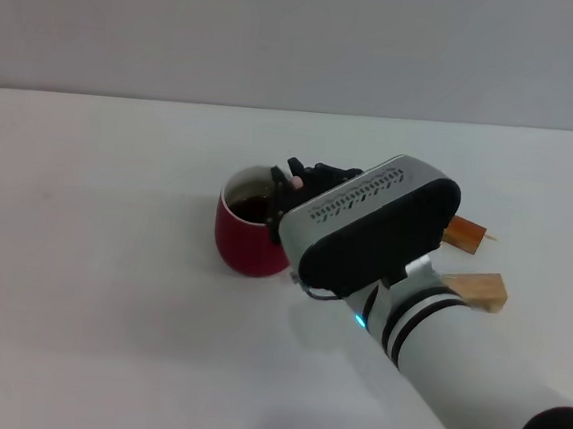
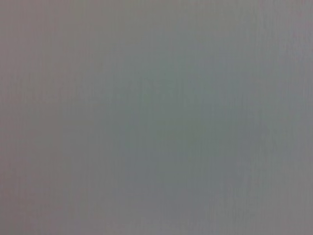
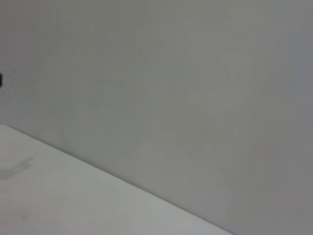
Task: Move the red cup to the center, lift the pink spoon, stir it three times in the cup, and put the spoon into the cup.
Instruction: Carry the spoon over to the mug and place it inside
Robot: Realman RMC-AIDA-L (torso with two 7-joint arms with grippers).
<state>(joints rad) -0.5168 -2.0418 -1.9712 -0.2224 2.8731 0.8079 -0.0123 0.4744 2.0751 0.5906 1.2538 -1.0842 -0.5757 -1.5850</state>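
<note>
The red cup (image 1: 247, 239) stands upright on the white table (image 1: 92, 258), near the middle in the head view, with dark brown liquid inside. My right gripper (image 1: 298, 179) hangs over the cup's right rim. Its black fingers (image 1: 315, 175) are shut on the pale pink handle of the pink spoon (image 1: 296, 181). Only a small pink piece of the spoon shows between the fingers. The spoon's bowl is hidden inside the cup or behind the gripper. My left gripper is out of view, and the left wrist view is a plain grey field.
A brown toy ice pop and a wooden block lie right of the cup: one (image 1: 465, 233) behind my right wrist, the other (image 1: 478, 288) beside my forearm. My right arm (image 1: 454, 370) crosses the table's lower right. The right wrist view shows only the table edge (image 3: 98, 169) and a grey wall.
</note>
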